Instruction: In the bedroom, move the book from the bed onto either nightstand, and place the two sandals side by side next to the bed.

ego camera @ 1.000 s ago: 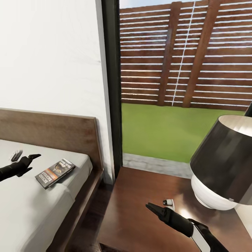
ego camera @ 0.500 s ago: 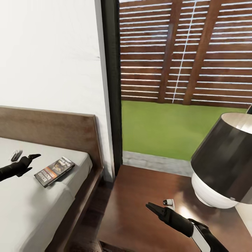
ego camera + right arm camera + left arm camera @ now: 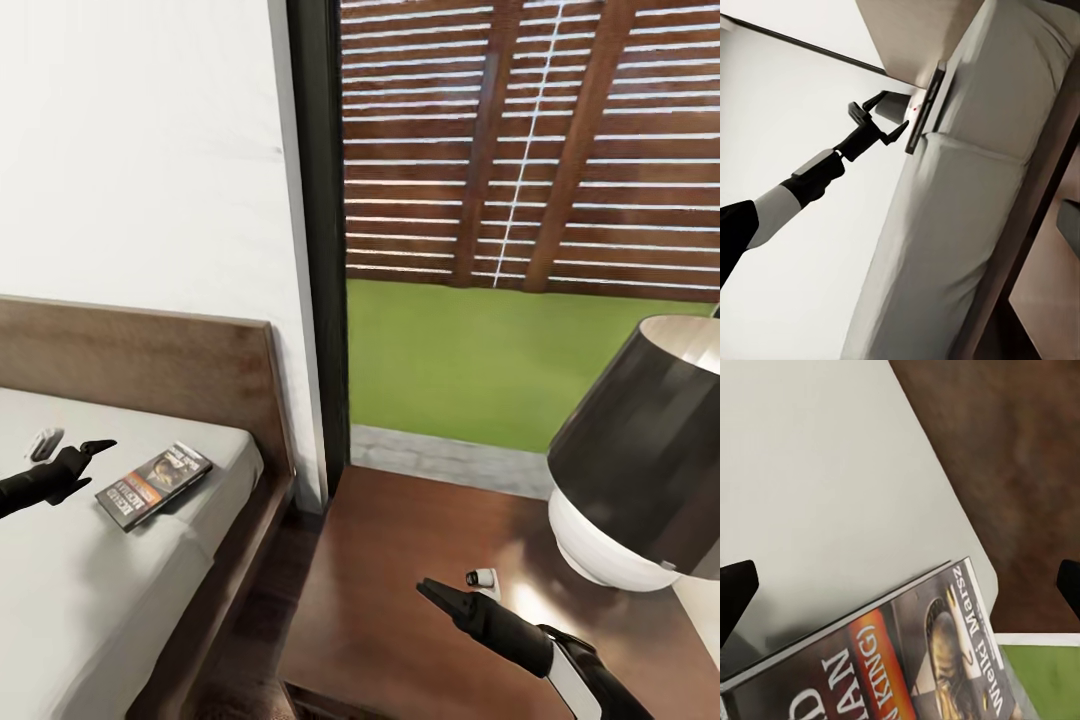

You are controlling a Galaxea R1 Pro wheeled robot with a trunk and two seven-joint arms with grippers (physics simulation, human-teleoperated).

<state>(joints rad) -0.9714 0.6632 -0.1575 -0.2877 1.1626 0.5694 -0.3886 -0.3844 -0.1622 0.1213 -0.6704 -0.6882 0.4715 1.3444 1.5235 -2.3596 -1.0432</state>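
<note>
- Head view: the book [image 3: 153, 484] lies flat on the bed [image 3: 90, 590], just beyond the left claw [image 3: 88, 456], whose fingers stand apart; the nightstand [image 3: 400, 590] sits under the right claw [image 3: 440, 596], whose state I cannot tell.
- Left wrist view: the book [image 3: 892, 667] sits ahead between the open fingertips [image 3: 735, 589], near the mattress corner.
- Right wrist view: the left claw [image 3: 881, 120] is spread, the book [image 3: 926, 109] edge-on just past it.
- Judgement: thin, light, slightly floppy (glossy cover may slip); pinch across the near long edge.
</note>
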